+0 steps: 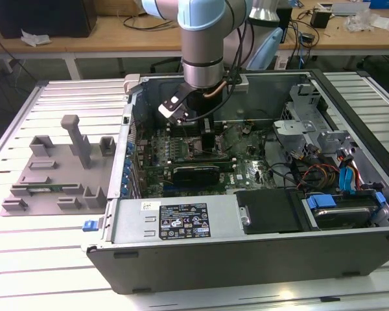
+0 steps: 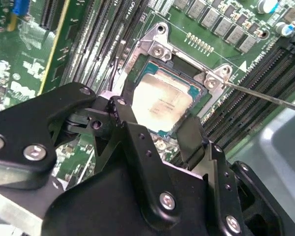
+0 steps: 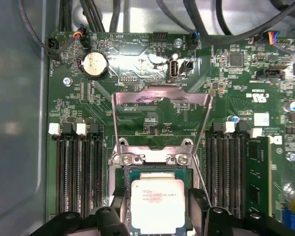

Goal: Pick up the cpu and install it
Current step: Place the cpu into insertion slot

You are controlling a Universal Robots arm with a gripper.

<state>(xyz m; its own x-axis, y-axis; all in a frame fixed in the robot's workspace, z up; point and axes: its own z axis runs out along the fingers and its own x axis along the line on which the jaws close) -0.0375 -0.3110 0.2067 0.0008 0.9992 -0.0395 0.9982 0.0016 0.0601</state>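
Observation:
The cpu (image 3: 157,204) is a small square chip with a silvery top; it lies level in or just over the open socket (image 2: 160,49) on the motherboard. My gripper (image 3: 160,216) is down inside the grey computer case (image 1: 246,256), and its black fingers (image 2: 119,105) stand open around two opposite edges of the cpu (image 2: 162,101). The socket's metal load plate (image 3: 160,98) is flipped up and back, with its thin lever (image 2: 265,96) swung aside. In the exterior view the gripper (image 1: 193,133) hangs over the board's far middle area.
Memory slots (image 3: 78,172) flank the socket on both sides. A long black card (image 1: 198,173) lies across the board nearer the power supply (image 1: 175,220). Cables and a drive cage (image 1: 311,129) fill the exterior view's right. A grey fixture plate (image 1: 52,168) sits outside the case.

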